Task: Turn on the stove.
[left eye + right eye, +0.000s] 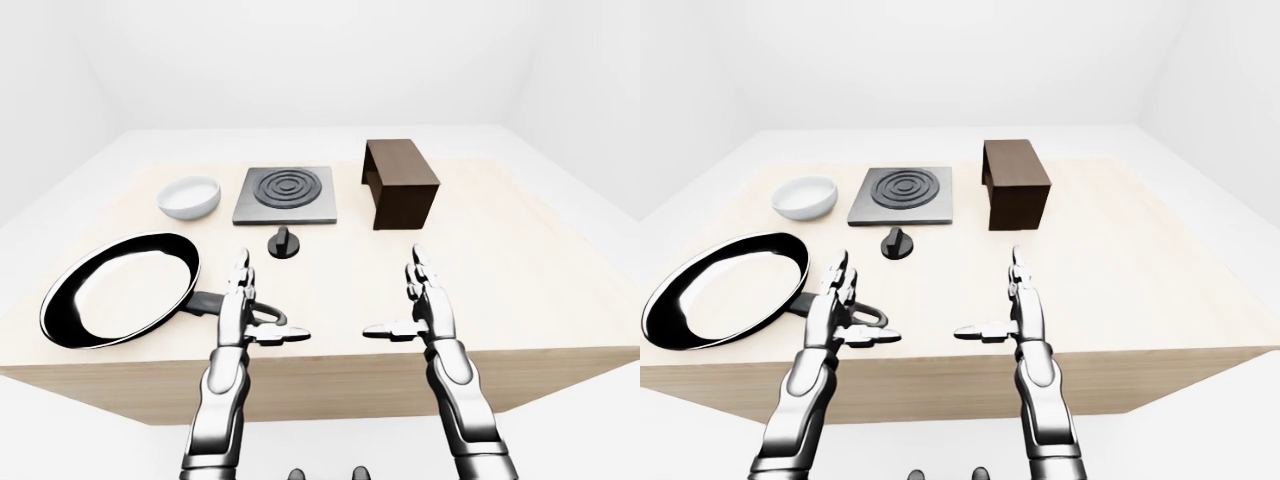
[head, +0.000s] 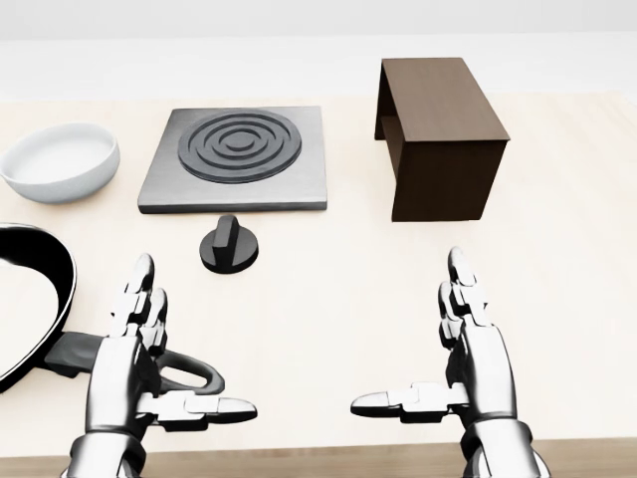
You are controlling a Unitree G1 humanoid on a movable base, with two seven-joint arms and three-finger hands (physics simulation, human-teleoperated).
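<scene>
A grey square stove with dark ring burners lies flat on the pale wooden table in the upper middle of the head view. Its black round knob, with a raised grip bar, sits just below the stove. My left hand hovers below and left of the knob, fingers straight and thumb stuck out, holding nothing. My right hand mirrors it at the lower right, open and empty, well apart from the knob.
A black frying pan lies at the left, its handle running under my left hand. A white bowl stands left of the stove. A dark brown open box stands to the stove's right. The table's near edge is under my wrists.
</scene>
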